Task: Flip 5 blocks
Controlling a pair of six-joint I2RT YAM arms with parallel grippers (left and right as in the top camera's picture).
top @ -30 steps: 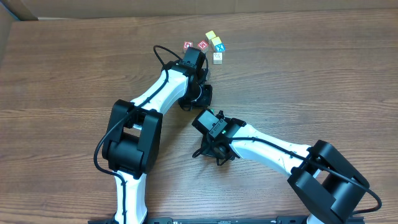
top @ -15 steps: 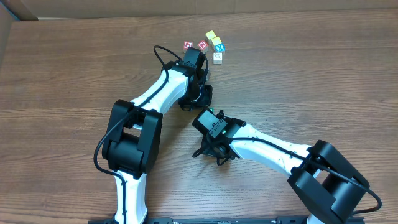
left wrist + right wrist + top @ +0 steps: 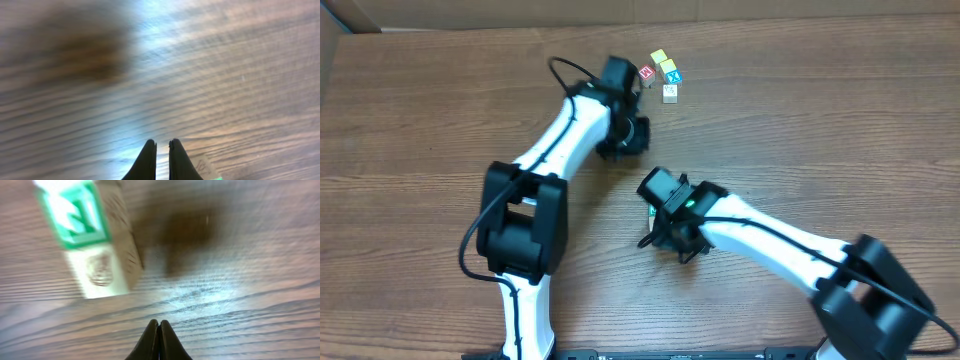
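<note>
Overhead light is bright and even; the table (image 3: 840, 130) shows sharp grain, and only short, soft shadows hug the arms (image 3: 565, 140). The left wrist view is smeared: grain streaks, a bluish-white glare band runs from far centre to the left fingers (image 3: 146, 162), and a dark soft shadow lies far left. The right wrist view is also blurred; the block (image 3: 97, 255) is out of focus, its top overexposed, with shadow to its right and glare near the right fingers (image 3: 151, 342).

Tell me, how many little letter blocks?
7: two red, two yellow, blue and pale wooden cubes clustered far side; green-lettered cube before the right jaws. The left arm may hide more.
</note>
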